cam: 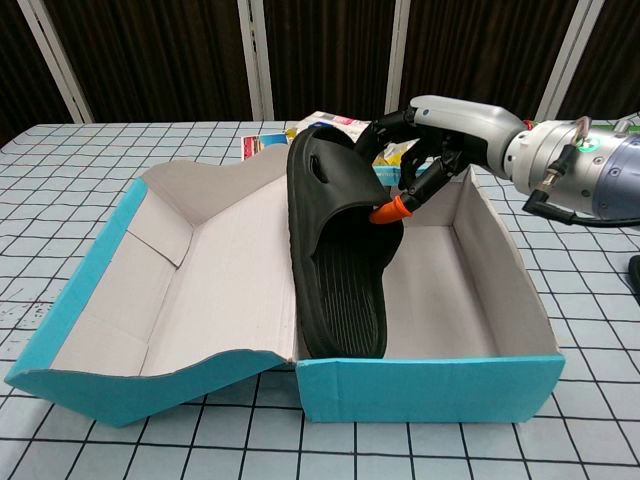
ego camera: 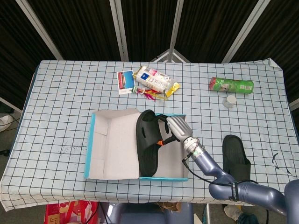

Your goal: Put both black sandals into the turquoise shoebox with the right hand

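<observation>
Working from the tabletop [ego camera: 65,93] down, we see the turquoise shoebox [cam: 430,385] open at its middle, one black sandal [cam: 340,260] tilted over it with the toe raised, pinched at the strap by our right robot hand [cam: 440,125]. The second sandal [ego camera: 235,155] lies on the cloth at about four o'clock, untouched. We judge the job under half done; left robot hand unseen.

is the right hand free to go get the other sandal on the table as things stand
Probably not yet. The right hand is gripping the first sandal, which is held tilted at the shoebox. The second sandal lies in the open beside the right arm, nothing covering it, so it looks reachable after letting go.
</observation>
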